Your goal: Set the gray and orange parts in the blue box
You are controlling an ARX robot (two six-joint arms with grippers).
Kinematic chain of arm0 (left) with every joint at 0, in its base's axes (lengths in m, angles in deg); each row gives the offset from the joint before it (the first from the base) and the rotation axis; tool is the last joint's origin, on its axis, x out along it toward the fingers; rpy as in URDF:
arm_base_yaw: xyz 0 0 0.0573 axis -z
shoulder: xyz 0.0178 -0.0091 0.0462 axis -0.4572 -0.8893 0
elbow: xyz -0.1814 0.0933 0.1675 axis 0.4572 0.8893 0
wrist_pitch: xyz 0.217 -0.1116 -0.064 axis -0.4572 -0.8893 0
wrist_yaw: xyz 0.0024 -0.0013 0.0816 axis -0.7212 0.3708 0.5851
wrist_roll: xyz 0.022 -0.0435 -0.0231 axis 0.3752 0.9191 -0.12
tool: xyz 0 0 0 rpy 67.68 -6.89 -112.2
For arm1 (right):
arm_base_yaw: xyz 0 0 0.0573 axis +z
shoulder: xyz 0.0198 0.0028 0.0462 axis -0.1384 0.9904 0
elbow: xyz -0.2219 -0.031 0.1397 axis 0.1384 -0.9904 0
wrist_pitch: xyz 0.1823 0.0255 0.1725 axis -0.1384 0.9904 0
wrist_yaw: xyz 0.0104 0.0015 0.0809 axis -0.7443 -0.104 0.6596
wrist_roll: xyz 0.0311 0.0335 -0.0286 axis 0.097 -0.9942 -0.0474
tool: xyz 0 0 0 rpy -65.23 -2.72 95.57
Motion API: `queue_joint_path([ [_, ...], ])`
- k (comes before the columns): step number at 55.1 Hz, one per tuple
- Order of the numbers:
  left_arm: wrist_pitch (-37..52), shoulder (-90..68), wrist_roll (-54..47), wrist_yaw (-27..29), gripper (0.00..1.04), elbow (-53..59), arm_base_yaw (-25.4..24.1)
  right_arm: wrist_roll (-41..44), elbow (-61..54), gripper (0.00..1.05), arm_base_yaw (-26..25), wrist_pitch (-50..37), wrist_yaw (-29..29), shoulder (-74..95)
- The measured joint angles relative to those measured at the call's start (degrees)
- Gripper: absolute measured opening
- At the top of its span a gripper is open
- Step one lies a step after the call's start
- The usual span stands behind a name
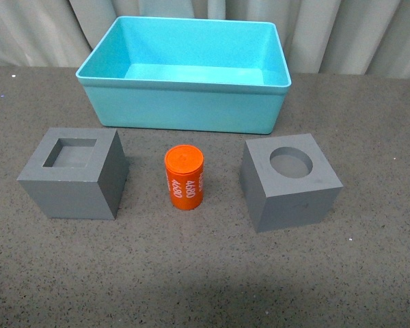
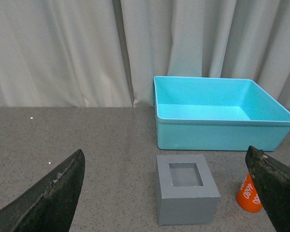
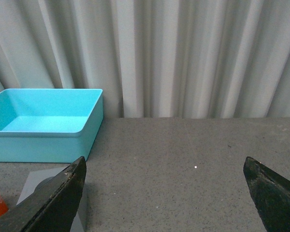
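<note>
Nearest us, three parts stand in a row: orange cylinder point(image 1: 184, 178), square-recess cube point(image 1: 72, 174) at its nine o'clock, round-recess cube point(image 1: 290, 181) at three. At twelve, the blue box point(image 1: 184, 106) holds nothing. Our left gripper point(image 2: 164, 151) and right gripper point(image 3: 164, 160) gape, unladen. We judge no step begun; next, descend over one cube.

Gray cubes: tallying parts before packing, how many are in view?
2. The square-recess cube sits left of the orange cylinder, the round-recess cube right of it, both outside the blue box.
</note>
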Motion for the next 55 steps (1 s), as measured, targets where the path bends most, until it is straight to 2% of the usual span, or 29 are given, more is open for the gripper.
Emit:
queue_joint_path([
  [55,0.00,-0.02,0.00,0.00,0.98,0.00,0.00,0.00,-0.02,0.95,0.00,0.00,0.02,0.00],
])
